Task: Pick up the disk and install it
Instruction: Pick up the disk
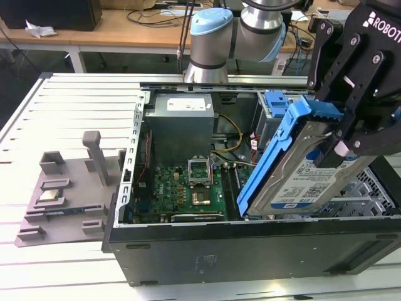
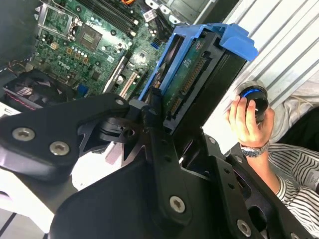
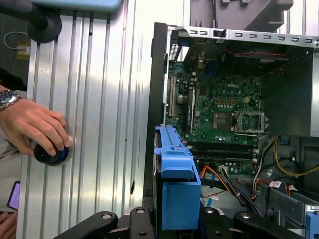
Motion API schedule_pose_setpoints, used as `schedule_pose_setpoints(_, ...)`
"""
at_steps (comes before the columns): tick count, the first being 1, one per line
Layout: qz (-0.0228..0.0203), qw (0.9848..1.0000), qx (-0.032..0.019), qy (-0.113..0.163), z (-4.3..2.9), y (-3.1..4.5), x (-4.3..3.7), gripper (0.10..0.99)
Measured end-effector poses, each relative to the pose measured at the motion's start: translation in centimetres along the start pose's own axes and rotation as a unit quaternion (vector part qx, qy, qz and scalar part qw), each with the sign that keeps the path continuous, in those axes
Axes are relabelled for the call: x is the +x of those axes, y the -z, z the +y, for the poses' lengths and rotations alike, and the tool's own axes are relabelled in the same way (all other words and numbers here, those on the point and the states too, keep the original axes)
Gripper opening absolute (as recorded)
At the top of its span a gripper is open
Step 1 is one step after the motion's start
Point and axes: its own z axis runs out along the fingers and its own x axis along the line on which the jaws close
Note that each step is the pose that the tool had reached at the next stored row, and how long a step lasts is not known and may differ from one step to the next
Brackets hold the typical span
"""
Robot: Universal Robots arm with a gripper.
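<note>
Holding the disk [image 1: 294, 179] [image 2: 192, 79], the gripper [image 1: 340, 145] has its fingers closed on the drive's raised end.

- Disk attitude: steeply tilted. The label faces the exterior camera, and the blue carrier bracket [image 1: 276, 147] [image 3: 175, 174] frames the edges.
- The high end points toward 1 o'clock in the exterior view. The low end sits down inside the open computer case [image 1: 188, 254].
- Cannot tell whether the low end touches anything.
- Disk location: at 3 o'clock from the motherboard [image 1: 188, 188].
- The power supply [image 1: 182, 122] lies at 12 o'clock from that board.
- A grey fixture plate [image 1: 69, 188] rests on the ribbed metal table [image 1: 81, 103], at 9 o'clock from the case.
- In both wrist views, a person's hand [image 3: 37, 124] [image 2: 246, 119] rests on a round knob [image 3: 50, 155] [image 2: 253, 95] on the table, outside the case.
</note>
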Motion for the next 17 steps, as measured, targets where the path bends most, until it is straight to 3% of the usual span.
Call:
schedule_pose_setpoints(9,-0.0004,1.0,0.0,0.0,0.04,-0.01,0.8,0.361)
schedule_pose_setpoints(14,-0.0025,0.9997,0.0003,-0.023,0.02,-0.11,0.69,0.361)
schedule_pose_setpoints(17,-0.0027,0.9996,0.0003,-0.028,-0.25,-0.17,-0.34,0.361)
